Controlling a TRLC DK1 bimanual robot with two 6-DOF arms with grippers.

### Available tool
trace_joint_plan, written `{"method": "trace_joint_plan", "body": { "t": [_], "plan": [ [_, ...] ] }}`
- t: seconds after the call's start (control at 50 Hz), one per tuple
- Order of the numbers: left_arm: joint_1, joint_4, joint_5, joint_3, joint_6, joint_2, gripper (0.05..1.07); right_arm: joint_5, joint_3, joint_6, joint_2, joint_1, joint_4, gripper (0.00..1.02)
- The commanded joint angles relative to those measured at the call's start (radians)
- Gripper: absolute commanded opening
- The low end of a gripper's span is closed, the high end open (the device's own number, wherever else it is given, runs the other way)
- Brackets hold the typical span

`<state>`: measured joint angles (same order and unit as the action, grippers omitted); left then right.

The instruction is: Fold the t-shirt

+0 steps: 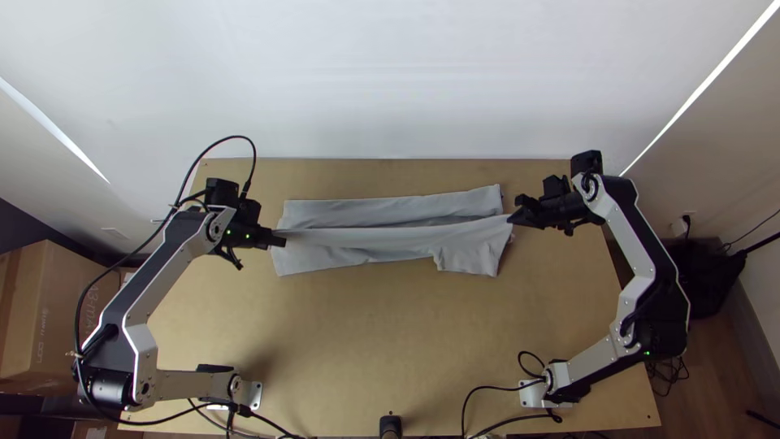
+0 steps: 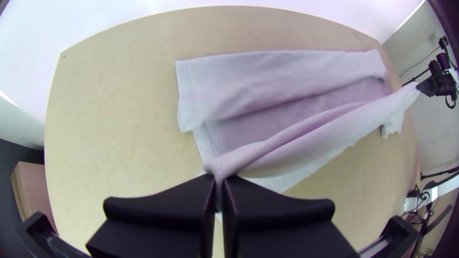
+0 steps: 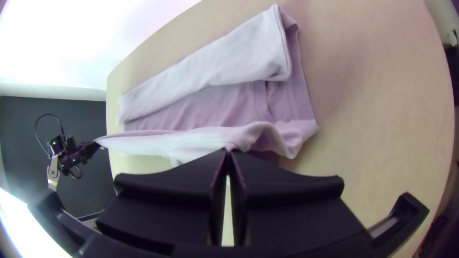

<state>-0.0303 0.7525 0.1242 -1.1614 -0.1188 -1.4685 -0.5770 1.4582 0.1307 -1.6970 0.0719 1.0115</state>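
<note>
Pale grey fabric t-shirt [image 1: 349,237] lies lengthwise across the light wooden table [image 1: 366,341], out past both arm bases. Landmark: the long flat strip of grey cloth [image 1: 382,211], the shirt's far side turned inward. Black wide-fingered left gripper [image 1: 281,241] is closed on the near layer, at the left end, on the near side of the strip. Black wide-fingered right gripper [image 1: 513,218] is closed on the same layer at the right end, also on the strip's near side.

Key relation: held cloth is pulled into a narrow taut span between the two grippers, long axis running roughly the same way as the strip. From where I stand, the right gripper looks a bit nearer the strip's end than the left one does, so the span sits slightly askew to it. Loose cloth hangs or lies nearer the bases than the span, incl. a short sleeve-like flap [image 1: 470,258] toward the right end.

Judgement: mid-fold, second long side being brought in. Next move likely calls for both grippers going away from the bases together, toward the strip, left one perhaps a little more. Uneven travel could skew the fold; the flap may drag or bunch.
</note>
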Motion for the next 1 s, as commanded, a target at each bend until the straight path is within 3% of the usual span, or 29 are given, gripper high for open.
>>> {"method": "trace_joint_plan", "body": {
  "t": [0.0,0.6,0.78,0.8,0.84,0.88,0.92,0.98],
  "plan": [
    [0.007,-0.019,0.006,-0.078,0.025,-0.058,0.08,-0.003,0.076,0.029,-0.069,-0.006,0.007,0.02],
    [-0.019,-0.038,0.005,-0.351,0.034,-0.380,0.08,0.035,0.415,0.060,-0.425,-0.006,-0.024,0.02],
    [-0.022,-0.133,-0.001,-0.328,0.041,-0.401,0.10,0.062,0.533,0.084,-0.530,-0.009,-0.033,0.02],
    [-0.022,-0.156,-0.001,-0.319,0.057,-0.398,0.16,0.063,0.544,0.087,-0.540,-0.009,-0.033,0.04],
    [-0.022,-0.203,-0.003,-0.287,0.059,-0.383,0.34,0.065,0.553,0.095,-0.546,-0.007,-0.033,0.24],
    [-0.023,-0.280,-0.003,-0.239,0.056,-0.358,0.51,0.072,0.548,0.098,-0.543,-0.007,-0.040,0.60],
    [-0.026,-0.337,-0.003,-0.198,0.053,-0.335,0.59,0.077,0.541,0.101,-0.533,-0.006,-0.047,0.96],
    [-0.028,-0.395,-0.003,-0.161,0.054,-0.312,0.73,0.089,0.505,0.116,-0.498,0.000,-0.086,0.99]
  ]
}}
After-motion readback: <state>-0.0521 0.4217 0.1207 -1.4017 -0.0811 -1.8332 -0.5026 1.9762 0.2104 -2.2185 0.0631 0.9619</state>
